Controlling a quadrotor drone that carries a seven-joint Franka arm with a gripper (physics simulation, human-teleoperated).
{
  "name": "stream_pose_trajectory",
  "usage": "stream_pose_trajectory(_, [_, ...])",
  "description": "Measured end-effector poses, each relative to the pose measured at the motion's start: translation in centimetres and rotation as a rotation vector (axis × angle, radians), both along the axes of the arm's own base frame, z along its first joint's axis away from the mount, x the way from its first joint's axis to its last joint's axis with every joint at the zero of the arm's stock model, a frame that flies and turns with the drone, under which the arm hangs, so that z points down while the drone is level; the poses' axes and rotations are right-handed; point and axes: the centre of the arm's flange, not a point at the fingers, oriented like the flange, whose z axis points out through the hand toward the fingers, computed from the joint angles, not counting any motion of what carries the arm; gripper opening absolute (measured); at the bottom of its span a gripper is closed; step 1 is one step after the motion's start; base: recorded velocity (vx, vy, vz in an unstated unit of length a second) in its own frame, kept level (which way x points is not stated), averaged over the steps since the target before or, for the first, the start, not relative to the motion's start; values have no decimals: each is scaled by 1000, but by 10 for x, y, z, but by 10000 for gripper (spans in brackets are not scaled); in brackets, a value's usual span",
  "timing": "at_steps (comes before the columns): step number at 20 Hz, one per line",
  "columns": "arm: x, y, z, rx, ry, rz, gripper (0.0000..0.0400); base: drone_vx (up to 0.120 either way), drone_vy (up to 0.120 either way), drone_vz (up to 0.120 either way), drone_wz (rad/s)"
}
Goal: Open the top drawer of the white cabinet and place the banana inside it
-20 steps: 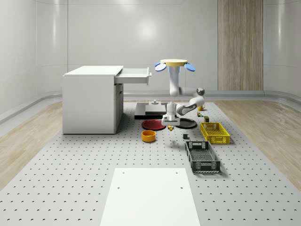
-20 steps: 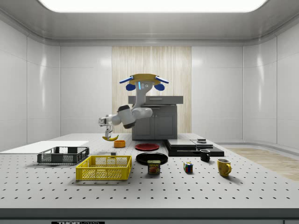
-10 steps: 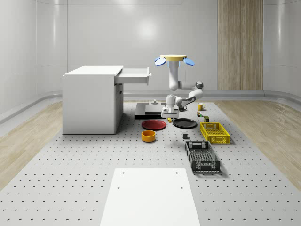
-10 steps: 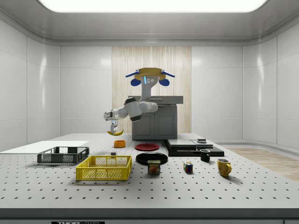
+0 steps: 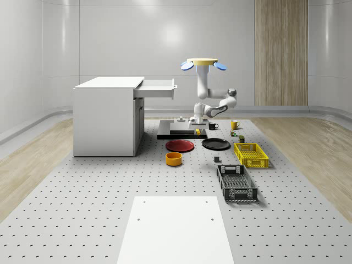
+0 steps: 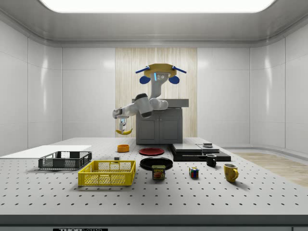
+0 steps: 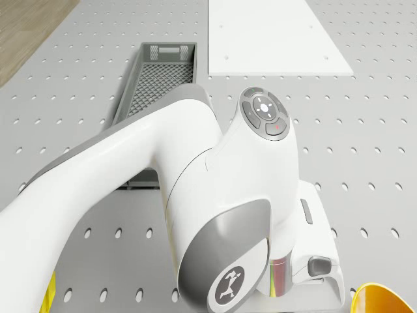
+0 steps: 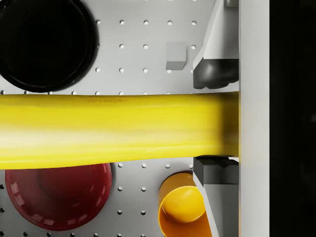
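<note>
Perforated grey tabletop below, and the drone (image 5: 199, 62) hovers above it, beside the white cabinet (image 5: 105, 115) with its top drawer (image 5: 158, 88) pulled out. The gripper (image 6: 123, 123) clamps a smooth, bright yellow banana (image 8: 113, 129) crosswise, high over the red plate (image 8: 54, 196) and orange bowl (image 8: 181, 210).

Hovering well above the counter (image 5: 82, 220), beyond the red and black plates, drone (image 5: 201, 63) level with rotors spread. Arm hanging straight down from the drone body, then bent at the elbow (image 6: 142, 100) and reaching out toward the side view's left. Wrist turned downward. Gripper (image 6: 123, 125) pointing down, fingers (image 8: 216, 74) clamped from both sides on the banana (image 8: 113, 129), held crosswise in mid-air.
</note>
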Motion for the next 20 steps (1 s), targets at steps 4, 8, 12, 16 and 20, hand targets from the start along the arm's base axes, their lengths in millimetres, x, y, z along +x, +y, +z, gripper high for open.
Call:
stream_pose_trajectory(4, [0,0,0,0,0,0,190,-120,0,120,0])
stream_pose_trajectory(8, [0,0,0,0,0,0,190,-120,0,120,0])
stream_pose_trajectory(12, [0,0,0,0,0,0,190,-120,0,120,0])
stream_pose_trajectory(16, [0,0,0,0,0,0,190,-120,0,120,0])
stream_pose_trajectory(20, [0,0,0,0,0,0,190,-120,0,120,0])
